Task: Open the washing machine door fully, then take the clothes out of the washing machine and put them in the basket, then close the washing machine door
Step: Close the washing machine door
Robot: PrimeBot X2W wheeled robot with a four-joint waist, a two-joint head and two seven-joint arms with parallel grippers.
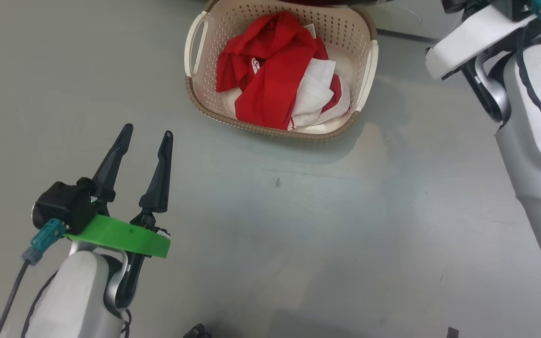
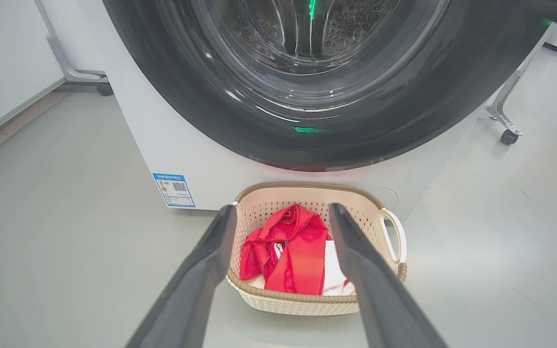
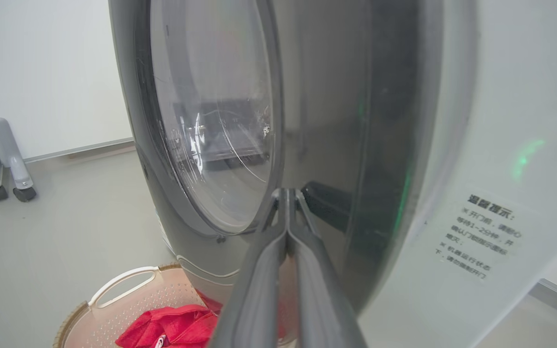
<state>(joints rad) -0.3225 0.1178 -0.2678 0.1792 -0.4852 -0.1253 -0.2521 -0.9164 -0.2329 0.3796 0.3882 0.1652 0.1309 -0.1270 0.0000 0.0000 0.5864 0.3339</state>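
Right wrist view, closed fingers at washing machine door rim

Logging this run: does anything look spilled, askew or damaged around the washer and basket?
Nothing stands out. The red and white fabric clothes lie wholly inside the cream perforated plastic basket, which stands upright on the grey floor before the white front-loading washing machine; none hangs over its brown rim.

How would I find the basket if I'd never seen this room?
Find the big white washing machine with its round black door. On the grey floor in front of it sits the basket: small, cream, full of holes, with a brown woven-look rim. Red and white clothes lie inside it.
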